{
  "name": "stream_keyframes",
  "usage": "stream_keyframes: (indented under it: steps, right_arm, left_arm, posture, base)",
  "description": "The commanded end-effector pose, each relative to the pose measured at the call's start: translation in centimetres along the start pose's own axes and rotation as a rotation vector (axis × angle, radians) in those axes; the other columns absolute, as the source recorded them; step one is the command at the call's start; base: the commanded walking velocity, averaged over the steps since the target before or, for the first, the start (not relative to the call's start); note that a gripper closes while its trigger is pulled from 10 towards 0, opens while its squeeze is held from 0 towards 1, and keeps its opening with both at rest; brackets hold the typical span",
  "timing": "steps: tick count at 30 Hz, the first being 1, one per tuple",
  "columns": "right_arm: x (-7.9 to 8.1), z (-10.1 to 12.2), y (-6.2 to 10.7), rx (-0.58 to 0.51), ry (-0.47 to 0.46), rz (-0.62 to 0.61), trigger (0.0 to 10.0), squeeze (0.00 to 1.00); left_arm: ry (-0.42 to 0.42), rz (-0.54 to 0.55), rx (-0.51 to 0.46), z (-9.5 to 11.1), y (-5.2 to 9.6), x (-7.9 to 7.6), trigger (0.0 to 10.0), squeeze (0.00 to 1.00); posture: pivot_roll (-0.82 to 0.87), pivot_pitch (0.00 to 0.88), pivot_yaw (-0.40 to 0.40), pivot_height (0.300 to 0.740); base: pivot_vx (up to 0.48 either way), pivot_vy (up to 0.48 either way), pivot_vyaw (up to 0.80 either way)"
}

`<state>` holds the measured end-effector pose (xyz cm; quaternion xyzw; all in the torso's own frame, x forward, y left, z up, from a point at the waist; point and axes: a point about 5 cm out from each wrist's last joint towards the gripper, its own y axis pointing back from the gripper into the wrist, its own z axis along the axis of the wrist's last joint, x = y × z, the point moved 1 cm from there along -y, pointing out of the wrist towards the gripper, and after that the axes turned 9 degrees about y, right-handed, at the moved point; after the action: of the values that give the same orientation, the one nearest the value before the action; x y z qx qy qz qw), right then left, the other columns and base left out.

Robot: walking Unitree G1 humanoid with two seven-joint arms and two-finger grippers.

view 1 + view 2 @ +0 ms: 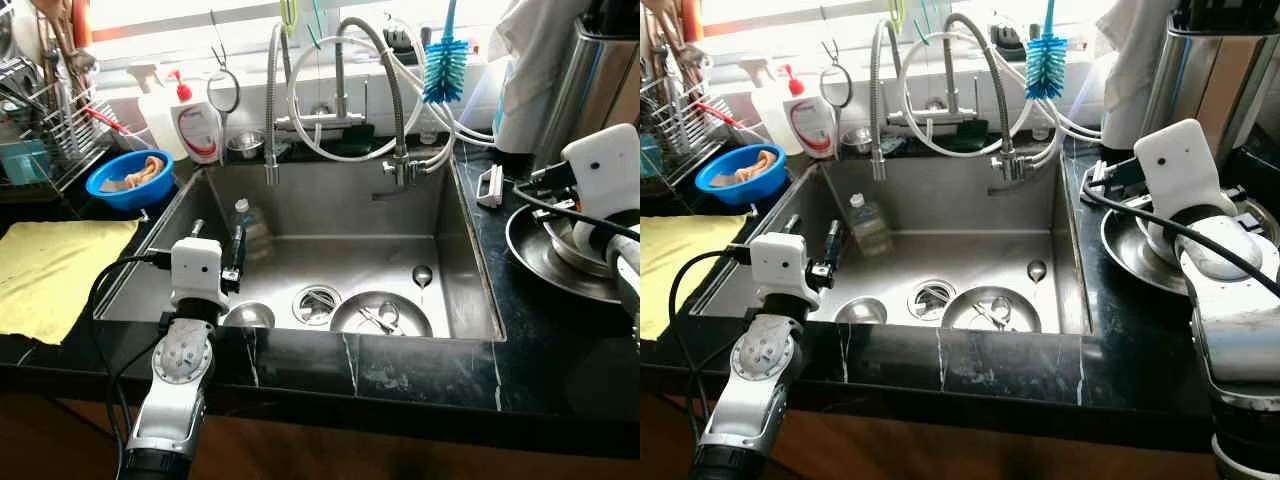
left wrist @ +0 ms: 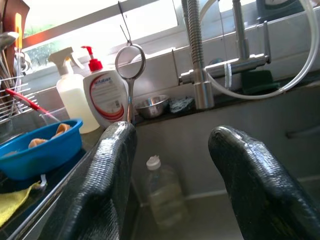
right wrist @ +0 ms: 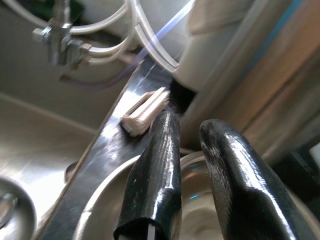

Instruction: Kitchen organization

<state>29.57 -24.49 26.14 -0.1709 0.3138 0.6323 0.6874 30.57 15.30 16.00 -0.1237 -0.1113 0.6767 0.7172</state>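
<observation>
Over the sink's [image 1: 470,250] left rim, left hand [image 1: 218,248] gapes.

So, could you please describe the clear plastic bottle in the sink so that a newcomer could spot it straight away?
Start at the stainless steel sink set in the black stone counter, and look to its rear left corner. There a small clear plastic bottle with a white cap stands upright against the wall. Unlike the round metal bowls lying along the front of the basin, it is tall and see-through.
</observation>
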Motion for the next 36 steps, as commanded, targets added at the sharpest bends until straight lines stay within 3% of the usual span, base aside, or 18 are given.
stream_keyframes:
  steps: [1,8,13,14,15,16,24,36]
  right_arm:
    - [0.8,0.4,0.4,-0.003,-0.002,0.047,10.0,1.00]
    - [1.9,0.0,0.5,0.043,-0.022,0.093,10.0,1.00]
    - [1.4,-0.5,0.6,0.080,-0.032,0.055,10.0,1.00]
    - [1.2,-0.5,0.6,0.085,-0.034,0.044,10.0,0.23]
    - [1.1,-0.6,0.5,0.088,-0.037,0.037,10.0,0.23]
    - [1.0,-0.7,0.6,0.095,-0.038,0.028,10.0,0.00]
    - [0.8,-2.6,0.8,0.184,-0.022,0.000,10.0,0.00]
    - [0.8,-2.9,0.6,0.191,-0.020,-0.024,10.0,0.00]
  left_arm:
    - [-0.001,0.004,0.005,-0.2,-0.1,0.3,10.0,0.00]
    - [0.002,-0.012,0.010,-0.3,-0.1,0.2,10.0,0.00]
    - [-0.047,-0.066,0.004,-0.3,-0.1,-0.3,10.0,0.00]
    - [-0.046,-0.069,0.006,-0.4,0.0,-0.5,10.0,0.00]
    - [-0.044,-0.071,0.007,-0.4,0.0,-0.5,10.0,0.00]
    - [-0.041,-0.072,0.010,-0.5,0.0,-0.6,10.0,0.00]
    - [-0.035,-0.078,0.014,-0.5,-0.1,-0.7,10.0,0.00]
    - [-0.035,-0.082,0.019,-0.6,-0.1,-0.7,10.0,0.00]
  posture:
    - [-0.31,0.000,0.137,0.740]
    - [-0.31,0.000,0.137,0.740]
    - [-0.30,0.000,0.132,0.740]
    - [-0.30,0.000,0.133,0.740]
    - [-0.30,0.000,0.133,0.740]
    - [-0.30,0.000,0.133,0.740]
    - [-0.31,0.000,0.143,0.740]
    - [-0.31,0.000,0.144,0.740]
  base:
    - [0.000,0.000,0.00]
    - [0.000,0.000,0.00]
    - [0.000,0.000,0.00]
    - [0.000,0.000,0.00]
    - [0.000,0.000,0.00]
    - [0.000,0.000,0.00]
    - [0.000,0.000,0.00]
    - [0.000,0.000,0.00]
